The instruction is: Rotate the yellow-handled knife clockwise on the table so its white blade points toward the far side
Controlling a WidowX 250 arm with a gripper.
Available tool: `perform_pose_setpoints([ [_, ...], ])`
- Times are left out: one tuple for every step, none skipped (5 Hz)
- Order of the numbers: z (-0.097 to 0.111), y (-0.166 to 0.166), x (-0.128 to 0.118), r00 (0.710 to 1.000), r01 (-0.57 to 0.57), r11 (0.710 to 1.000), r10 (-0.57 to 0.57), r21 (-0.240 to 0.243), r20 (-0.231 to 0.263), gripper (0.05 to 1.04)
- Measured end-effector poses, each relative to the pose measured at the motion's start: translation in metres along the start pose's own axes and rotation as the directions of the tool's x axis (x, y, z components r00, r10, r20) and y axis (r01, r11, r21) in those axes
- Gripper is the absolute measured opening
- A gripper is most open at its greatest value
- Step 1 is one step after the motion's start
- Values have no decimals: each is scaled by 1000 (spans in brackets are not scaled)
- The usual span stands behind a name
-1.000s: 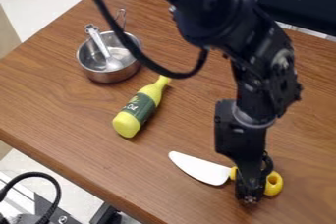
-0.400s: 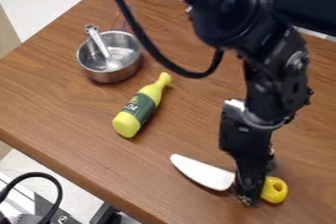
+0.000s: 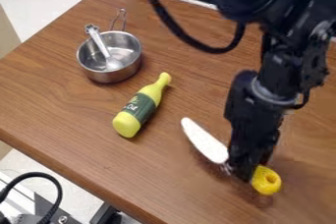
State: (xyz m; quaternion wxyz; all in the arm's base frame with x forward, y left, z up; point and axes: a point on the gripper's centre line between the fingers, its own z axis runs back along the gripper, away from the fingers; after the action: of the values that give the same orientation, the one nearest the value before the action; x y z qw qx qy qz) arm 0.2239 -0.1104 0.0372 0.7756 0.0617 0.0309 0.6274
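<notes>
Knife (image 3: 206,143) swung, raised; arm (image 3: 275,66) slants down; jaws round yellow handle (image 3: 266,182).

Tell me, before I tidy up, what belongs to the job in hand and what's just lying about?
In the job:
Toy knife with white blade and yellow handle
Black two-finger gripper, holding the knife

Lying about:
Yellow bottle with green label, on its side
Silver metal pot with wire handle
Silver metal spoon, in the pot
</notes>
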Motion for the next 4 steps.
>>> perform_pose_setpoints([
  [7, 3, 11, 987, 162, 985, -163, 59, 14, 342],
  [6, -6, 17, 922, 379, 925, -380, 18, 72, 342],
  [4, -14, 16, 834, 550, 833, -542, -65, 108, 342],
  [3, -21, 14, 781, 624, 769, -616, -136, 99, 342],
])
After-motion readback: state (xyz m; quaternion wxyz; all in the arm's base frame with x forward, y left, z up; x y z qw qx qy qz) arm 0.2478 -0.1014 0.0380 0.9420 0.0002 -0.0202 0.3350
